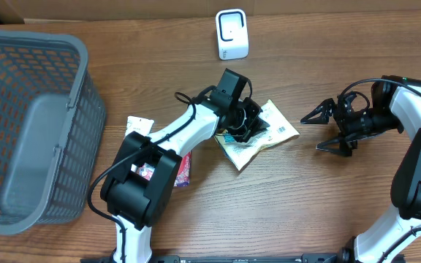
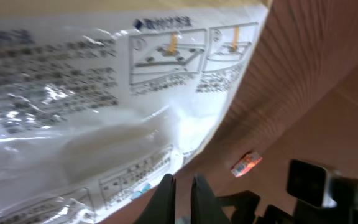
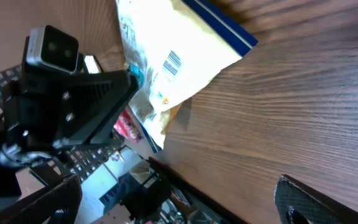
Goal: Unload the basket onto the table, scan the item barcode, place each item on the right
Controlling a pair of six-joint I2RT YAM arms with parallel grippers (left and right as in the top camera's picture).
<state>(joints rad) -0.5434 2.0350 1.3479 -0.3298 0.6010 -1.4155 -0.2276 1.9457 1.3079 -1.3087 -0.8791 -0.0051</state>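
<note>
Where the packet lies: the packet is at mid-bench, in front of the white scanner and well apart from it, printed side up.
Packet detail: white and yellow film with small text and diagrams; the right wrist view shows a barcode on its upper face, and the end nearest the left arm looks raised off the wood.
Left gripper: reaches over the packet's left end; its jaws are together, pinching the packet's edge, which fills most of the left wrist view.
Right gripper: hangs to the right of the packet, not touching it; its jaws stand wide apart and hold nothing.
White scanner: upright at the far side of the bench, window facing the arms.
Grey basket: at the left end of the bench, mesh walls, solid floor.
Small pink pack: flat on the bench, partly under the left arm.
White pack: between the basket and the left arm, partly hidden.
</note>
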